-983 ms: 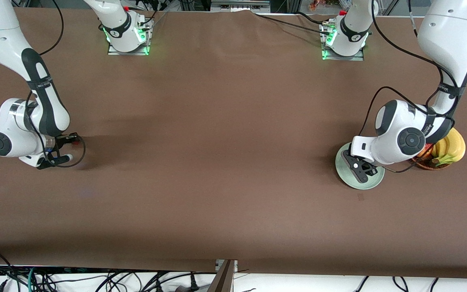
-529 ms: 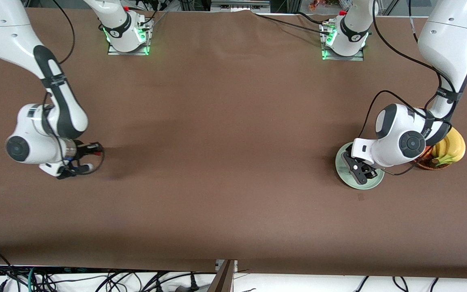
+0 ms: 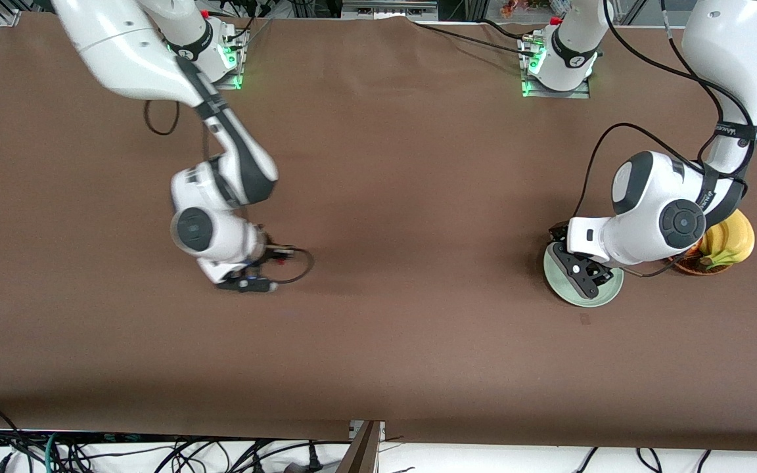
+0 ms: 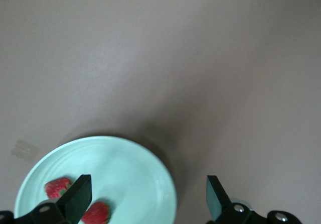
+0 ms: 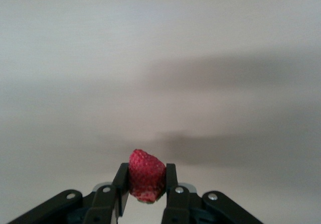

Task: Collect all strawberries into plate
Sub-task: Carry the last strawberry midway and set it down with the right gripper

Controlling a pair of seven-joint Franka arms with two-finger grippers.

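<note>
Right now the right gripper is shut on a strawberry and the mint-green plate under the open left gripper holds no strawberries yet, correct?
Not quite. The plate already holds two strawberries, as the left wrist view shows. The rest stands: the right gripper is shut on a strawberry, and the left gripper is open over the plate.

— Seen around the table?
— Brown cloth over the whole top, plain and matte. Below its near edge, a white floor strip with tangled black cables. A dark post at the middle of that edge.
— And at the top edge?
— Metal framing, more cables, green lights on the arms' bases.
</note>
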